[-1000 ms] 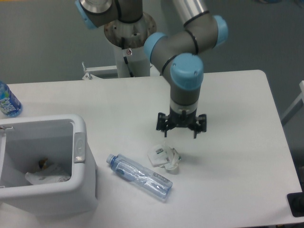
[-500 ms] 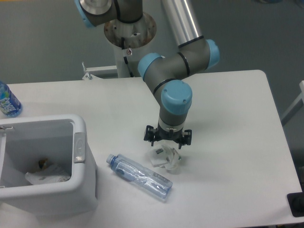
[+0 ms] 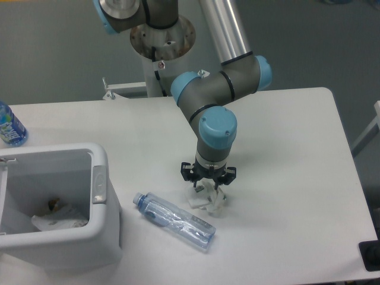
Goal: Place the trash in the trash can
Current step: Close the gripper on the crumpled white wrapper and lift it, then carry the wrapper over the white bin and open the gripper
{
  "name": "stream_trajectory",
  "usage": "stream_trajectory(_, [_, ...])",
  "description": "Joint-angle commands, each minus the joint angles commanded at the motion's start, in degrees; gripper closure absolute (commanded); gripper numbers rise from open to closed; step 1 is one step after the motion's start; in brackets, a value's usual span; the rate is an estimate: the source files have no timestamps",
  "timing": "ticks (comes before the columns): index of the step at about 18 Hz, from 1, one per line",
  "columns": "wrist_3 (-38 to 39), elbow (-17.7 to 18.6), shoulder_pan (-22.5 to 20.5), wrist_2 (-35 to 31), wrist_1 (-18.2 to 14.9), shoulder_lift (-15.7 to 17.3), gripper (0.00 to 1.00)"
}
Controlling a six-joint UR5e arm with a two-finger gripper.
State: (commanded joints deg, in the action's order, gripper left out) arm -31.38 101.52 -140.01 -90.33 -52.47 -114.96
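**Barely begun: both pieces of trash lie on the table**

Only one view is given, the fixed camera looking down on the table (image 3: 285, 119) from the front.

Nothing of the task looks finished from here. The crumpled white wrapper (image 3: 209, 200) lies on the table near the middle, and the clear empty bottle (image 3: 174, 220) lies on its side just beside it, to the wrapper's lower left, cap end pointing toward the trash can (image 3: 101, 219). Neither is in the can. The can stands at the left front corner, open at the top, with some crumpled material already on its floor; whether that counts toward this task I cannot tell.

The gripper (image 3: 208, 181) points straight down and sits right over the wrapper, its fingertips at or into the top folds of the paper. The fingers look drawn fairly close together around the wrapper, but whether they have actually clamped on it or are only straddling it cannot be told at this size and angle.

My judgement: the step in hand is the pick of the wrapper, so the work is at its very start. Left to do are lifting the wrapper, carrying it left over the can's rim and dropping it, then the same again for the bottle. A bottle with a bright blue label (image 3: 10, 126) stands at the far left edge and is not part of the job.
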Motion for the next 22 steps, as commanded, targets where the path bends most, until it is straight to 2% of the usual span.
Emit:
stream_trajectory(2, [0.0, 0.1, 0.1, -3.1, 0.3, 0.0, 0.80])
stream_trajectory(4, [0.0, 0.1, 0.1, -3.5, 0.4, 0.2, 0.80])
stream_trajectory(8, [0.1, 0.0, 0.0, -3.5, 0.4, 0.7, 0.90])
stream_trajectory(10, [-0.4, -1.0, 0.0, -3.4, 0.4, 1.3, 0.90])
stream_trajectory(13, [-0.7, -5.7, 0.4, -2.0, 0.6, 4.0, 0.91])
stream_trajectory(15, [-0.5, -9.8, 0.8, 3.5, 0.6, 6.4, 0.91])
stream_trajectory(17, [0.7, -14.7, 0.4, 10.4, 0.5, 7.1, 0.91])
stream_trajectory(20, [11.6, -20.9, 0.4, 16.0, 0.6, 6.9, 0.91])
stream_trajectory(22, [17.3, -22.8, 0.9, 17.6, 0.6, 7.5, 0.91])
